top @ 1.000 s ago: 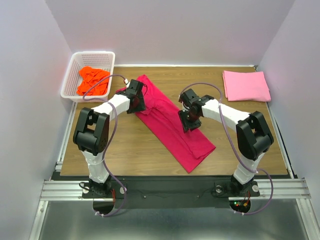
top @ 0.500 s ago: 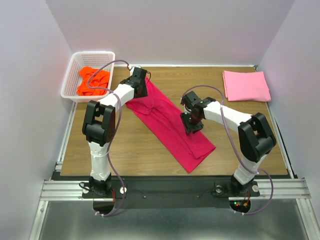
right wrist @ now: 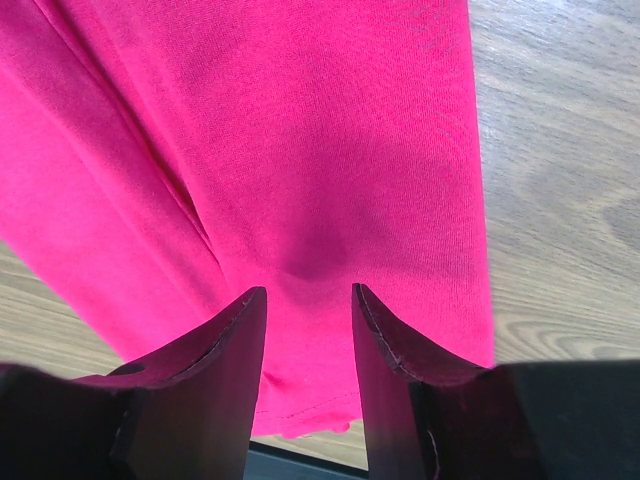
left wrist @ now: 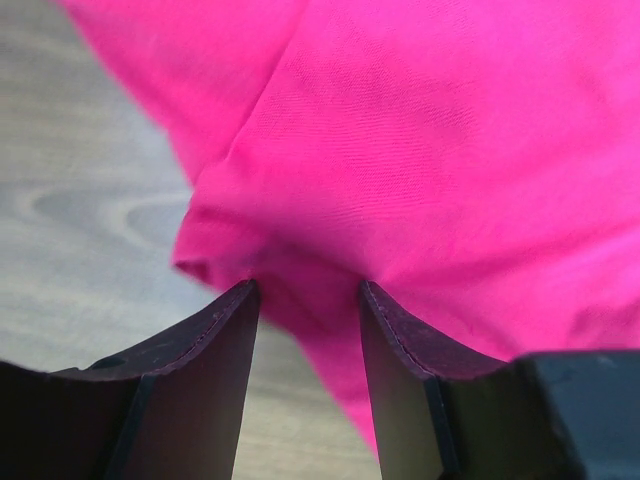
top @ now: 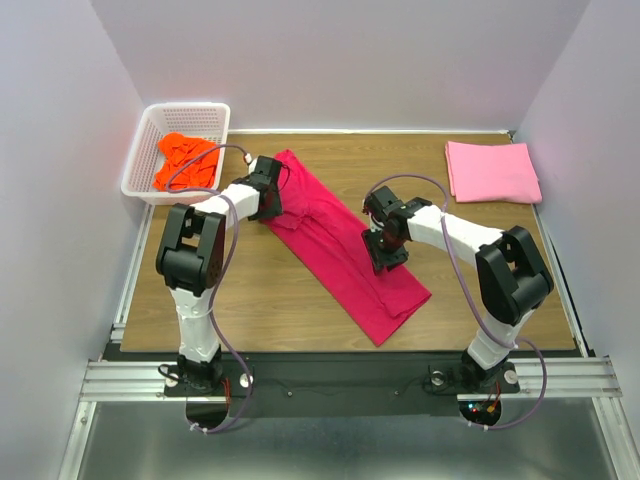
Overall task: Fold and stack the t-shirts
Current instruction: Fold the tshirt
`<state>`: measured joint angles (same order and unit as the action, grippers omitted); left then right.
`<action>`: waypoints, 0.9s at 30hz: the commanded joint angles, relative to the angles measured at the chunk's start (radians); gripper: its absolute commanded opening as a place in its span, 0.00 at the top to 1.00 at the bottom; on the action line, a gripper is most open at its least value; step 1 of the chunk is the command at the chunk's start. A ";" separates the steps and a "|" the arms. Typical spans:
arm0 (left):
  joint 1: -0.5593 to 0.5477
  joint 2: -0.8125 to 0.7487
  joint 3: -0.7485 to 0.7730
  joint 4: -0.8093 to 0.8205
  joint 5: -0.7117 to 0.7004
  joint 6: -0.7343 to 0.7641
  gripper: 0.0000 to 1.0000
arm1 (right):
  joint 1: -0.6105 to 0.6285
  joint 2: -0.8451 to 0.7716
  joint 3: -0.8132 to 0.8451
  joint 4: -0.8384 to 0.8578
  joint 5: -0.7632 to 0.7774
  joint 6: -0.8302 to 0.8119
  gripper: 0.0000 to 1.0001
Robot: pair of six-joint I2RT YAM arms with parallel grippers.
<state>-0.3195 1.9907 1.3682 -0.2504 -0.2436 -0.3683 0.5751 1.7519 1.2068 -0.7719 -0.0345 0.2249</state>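
The crimson-red t-shirt point(top: 335, 240) lies flat on the table point(top: 250, 290) as a long strip, its long axis running from far left to near right. The left gripper point(top: 268, 198) reaches down to its far-left edge, and the right gripper point(top: 386, 250) to its right edge near mid-length. Both pairs of jaws stand narrowly apart, tips on the cloth.

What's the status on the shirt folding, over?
Left gripper open at far end of crimson shirt. Right gripper open over its middle. Shirt a long strip, unstacked. Pink shirt, basket well clear.
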 commanded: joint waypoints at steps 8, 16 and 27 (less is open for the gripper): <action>0.016 -0.161 -0.040 -0.026 -0.014 -0.006 0.45 | -0.006 -0.042 -0.003 0.026 0.008 -0.001 0.55; -0.015 -0.116 0.121 -0.033 0.015 0.022 0.44 | -0.006 -0.063 -0.041 0.025 0.027 0.002 0.58; -0.041 0.144 0.345 -0.062 0.044 0.032 0.44 | -0.006 -0.089 -0.116 0.033 -0.064 0.013 0.61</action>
<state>-0.3634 2.0884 1.6615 -0.2764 -0.2077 -0.3523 0.5751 1.7054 1.1088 -0.7589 -0.0578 0.2279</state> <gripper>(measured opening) 0.560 0.393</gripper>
